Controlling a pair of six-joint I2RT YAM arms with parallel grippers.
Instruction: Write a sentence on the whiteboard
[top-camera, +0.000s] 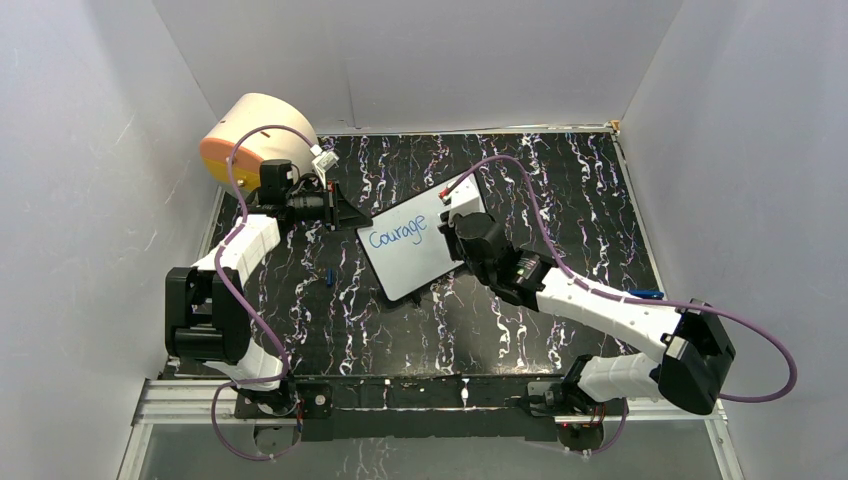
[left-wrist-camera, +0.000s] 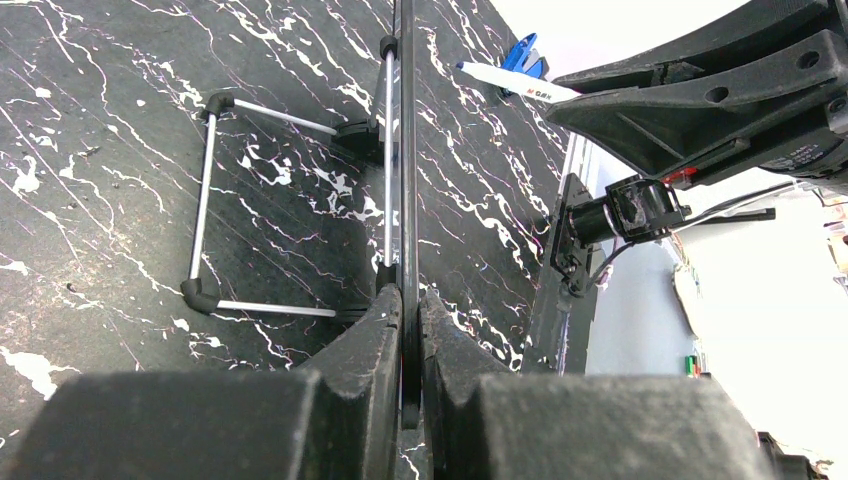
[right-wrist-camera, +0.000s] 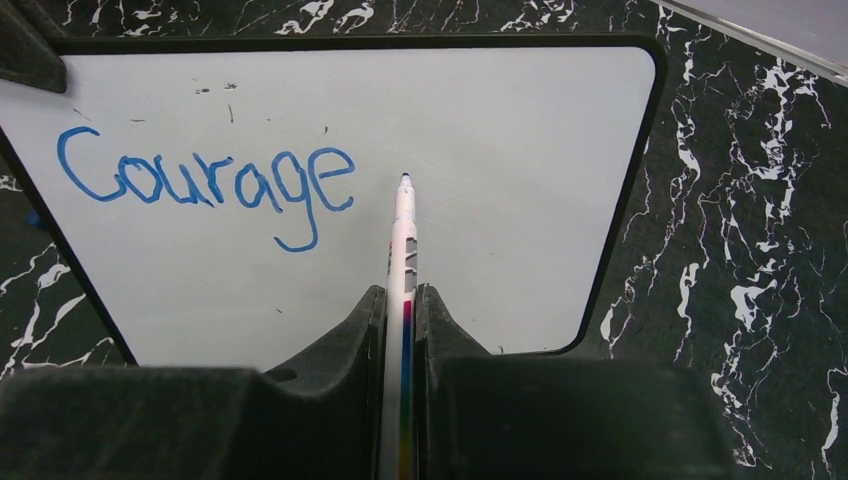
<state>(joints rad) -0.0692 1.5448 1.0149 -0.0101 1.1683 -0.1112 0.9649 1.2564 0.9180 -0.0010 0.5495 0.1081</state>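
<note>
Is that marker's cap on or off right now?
Off. The marker shows its bare blue tip, just right of the blue word "Courage" on the whiteboard.

Whiteboard (top-camera: 420, 266): blue sentence (top-camera: 398, 232) reads only "Courage".

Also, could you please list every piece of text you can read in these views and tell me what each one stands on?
"Courage": blue handwriting on the whiteboard, readable in the right wrist and top views.
Print on the barrel of the marker: visible in both wrist views, but too blurred to read.
Nothing else legible shows.
</note>
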